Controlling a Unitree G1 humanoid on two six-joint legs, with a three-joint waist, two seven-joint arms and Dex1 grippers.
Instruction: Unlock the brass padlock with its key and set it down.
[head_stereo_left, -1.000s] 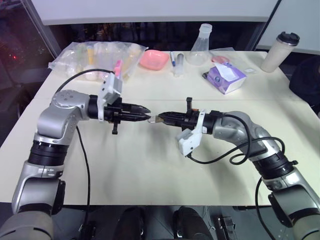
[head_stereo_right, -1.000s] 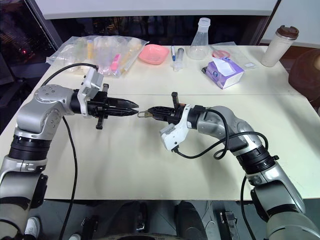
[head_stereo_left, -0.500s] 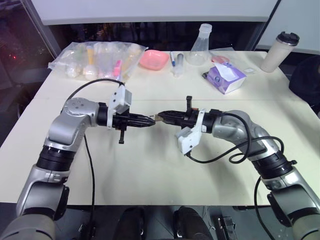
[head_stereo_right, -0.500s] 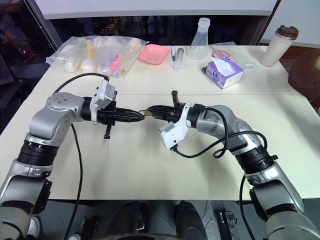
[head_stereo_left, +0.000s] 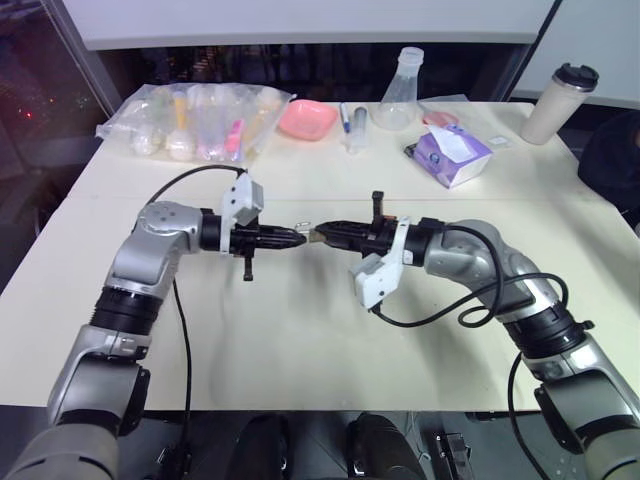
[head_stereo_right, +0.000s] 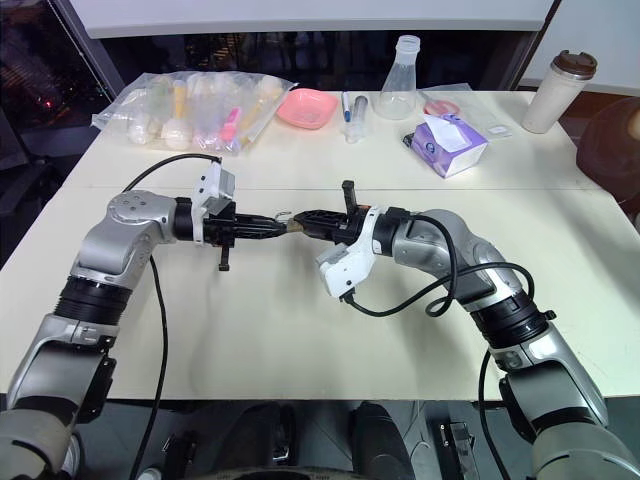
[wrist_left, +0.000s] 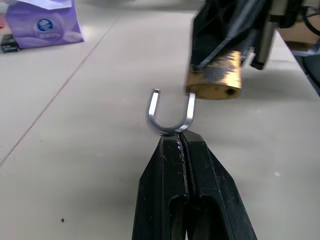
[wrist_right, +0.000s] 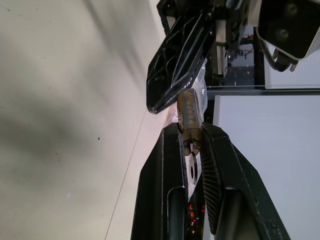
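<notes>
Our two grippers meet tip to tip over the table (head_stereo_left: 300, 330).
Left gripper (head_stereo_left: 298, 236) and right gripper (head_stereo_left: 320, 236) face each other; the padlock (head_stereo_left: 311, 237) sits between them.

Bare table (head_stereo_left: 300, 330) near the grippers; bags (head_stereo_left: 200, 120), tissue pack (head_stereo_left: 452, 155) well behind

The left gripper (wrist_left: 181, 145) has moved in to touch the brass padlock (wrist_left: 214, 80)'s shackle.
</notes>
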